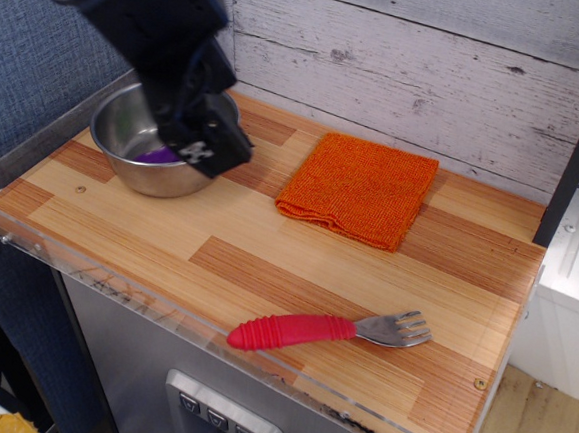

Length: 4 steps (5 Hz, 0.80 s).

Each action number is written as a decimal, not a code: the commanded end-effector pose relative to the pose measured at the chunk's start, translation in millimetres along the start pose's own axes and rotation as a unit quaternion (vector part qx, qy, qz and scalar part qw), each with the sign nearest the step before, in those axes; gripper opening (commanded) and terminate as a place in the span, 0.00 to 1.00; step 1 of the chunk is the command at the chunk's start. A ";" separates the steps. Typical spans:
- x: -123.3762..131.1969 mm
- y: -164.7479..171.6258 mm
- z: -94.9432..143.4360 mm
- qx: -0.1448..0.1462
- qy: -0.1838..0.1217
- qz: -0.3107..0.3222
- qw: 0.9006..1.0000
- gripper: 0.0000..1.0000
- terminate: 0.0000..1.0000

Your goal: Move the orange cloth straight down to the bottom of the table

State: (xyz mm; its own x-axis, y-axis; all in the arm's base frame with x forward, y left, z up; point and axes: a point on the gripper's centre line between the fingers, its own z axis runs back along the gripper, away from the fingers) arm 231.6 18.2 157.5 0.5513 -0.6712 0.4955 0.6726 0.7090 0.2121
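Three hazards stand out from this position. We note the orange cloth (358, 189) lying flat and folded at about 1 o'clock on the table (265, 275), near the back wall and untouched. The gripper (207, 148) hangs at about 10 o'clock, over the near rim of the steel bowl (139, 150), well apart from the cloth; we cannot tell whether its jaws are wide or narrow, and we see nothing held.

First, we judge that a low sideways approach could clip the bowl rim and shove the bowl, with its purple object (155, 156), along the planks. Second, we expect a shallow pinch to catch only the top fold, so the cloth would unfold or drag unevenly. Third, the red-handled fork (326, 330) lies at about 5 o'clock, roughly below the cloth; a straight pull toward the front edge could push it against the clear rim.
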 end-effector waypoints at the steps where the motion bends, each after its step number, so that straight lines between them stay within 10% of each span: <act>1: 18.7 40.9 -19.0 0.005 -0.006 0.034 0.999 1.00 0.00; 4: 28.8 43.0 -96.1 -0.022 0.064 0.075 0.995 1.00 0.00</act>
State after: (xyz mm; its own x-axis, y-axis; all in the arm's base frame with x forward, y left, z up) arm 320.9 6.4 87.9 0.7256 -0.5769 0.3751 0.5978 0.7985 0.0716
